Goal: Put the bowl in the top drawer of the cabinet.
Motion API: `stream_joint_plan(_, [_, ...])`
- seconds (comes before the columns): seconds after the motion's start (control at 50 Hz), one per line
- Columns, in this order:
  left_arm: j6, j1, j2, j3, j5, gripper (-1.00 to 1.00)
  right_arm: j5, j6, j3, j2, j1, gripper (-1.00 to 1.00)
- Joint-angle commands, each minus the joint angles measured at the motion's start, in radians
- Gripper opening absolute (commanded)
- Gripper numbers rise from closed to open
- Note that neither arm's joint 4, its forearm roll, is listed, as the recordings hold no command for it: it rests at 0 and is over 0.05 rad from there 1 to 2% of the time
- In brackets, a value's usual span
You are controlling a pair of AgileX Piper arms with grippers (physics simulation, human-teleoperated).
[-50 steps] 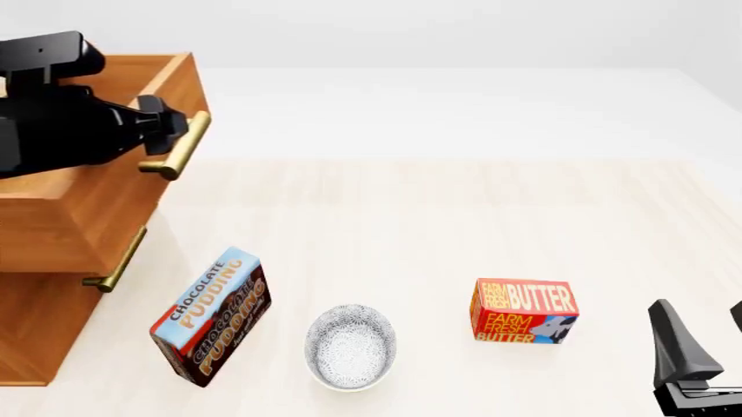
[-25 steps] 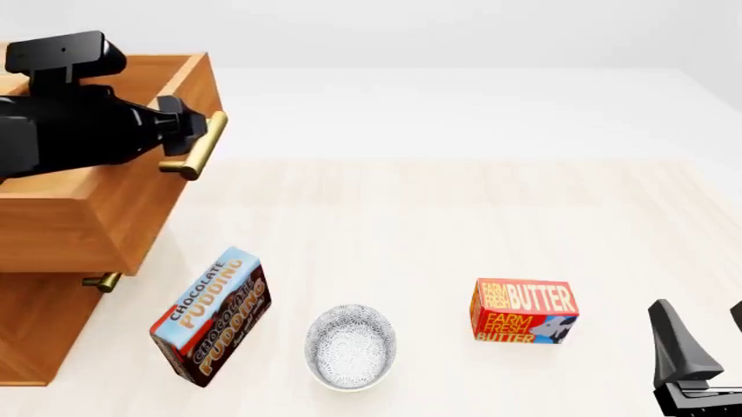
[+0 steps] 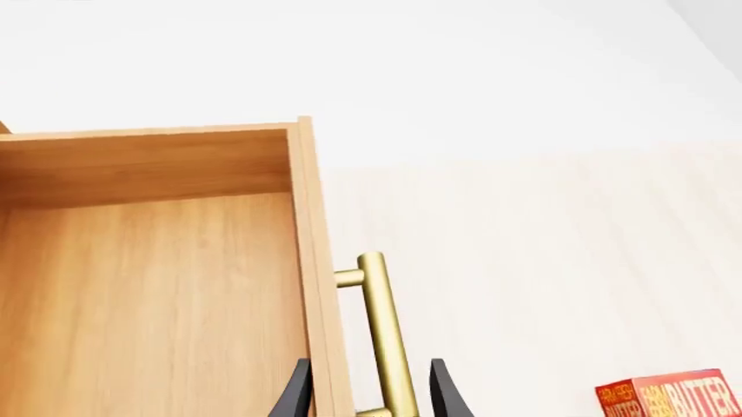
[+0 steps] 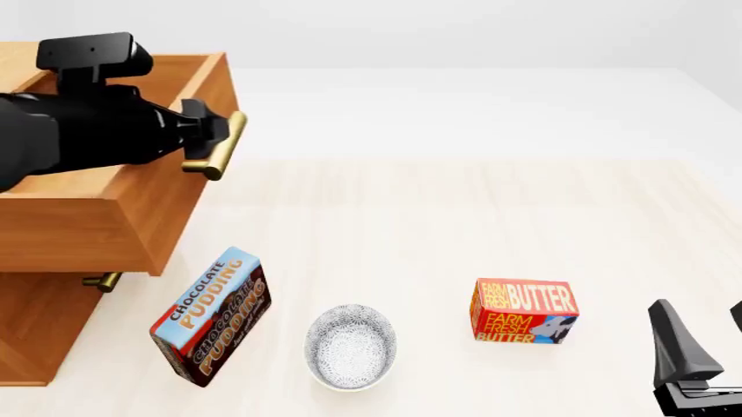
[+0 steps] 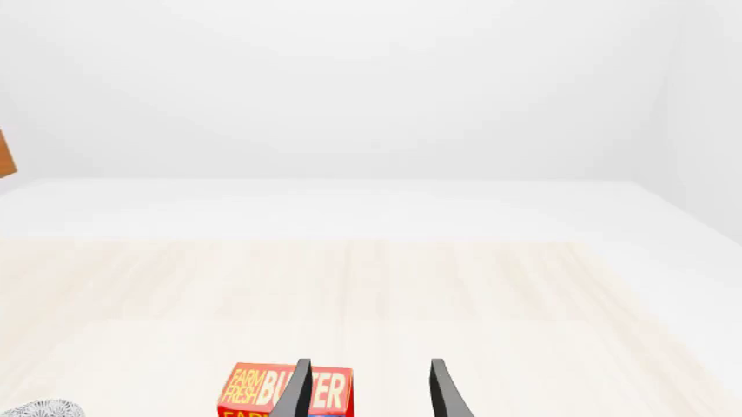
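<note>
Pudding box and butter box, well apart

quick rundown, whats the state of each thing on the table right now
top drawer: pulled well out, nothing visible inside
lower drawer: closed
left gripper: fingers astride the top drawer's brass handle
right gripper: open, holding nothing
bowl: upright on the table, untouched
pudding box: standing tilted beside the bowl
butter box: upright

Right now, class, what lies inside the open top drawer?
The left wrist view shows bare wood inside the top drawer; the bowl sits outside on the table. In the front view the left arm covers part of the interior.
</note>
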Motion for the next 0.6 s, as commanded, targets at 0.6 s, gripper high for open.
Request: stream_joint_plan(0.6, [-0.029, -0.149, 0.015, -0.035, 0.037, 1.00, 0.000, 0.000, 0.000, 0.000, 0.000, 1.00])
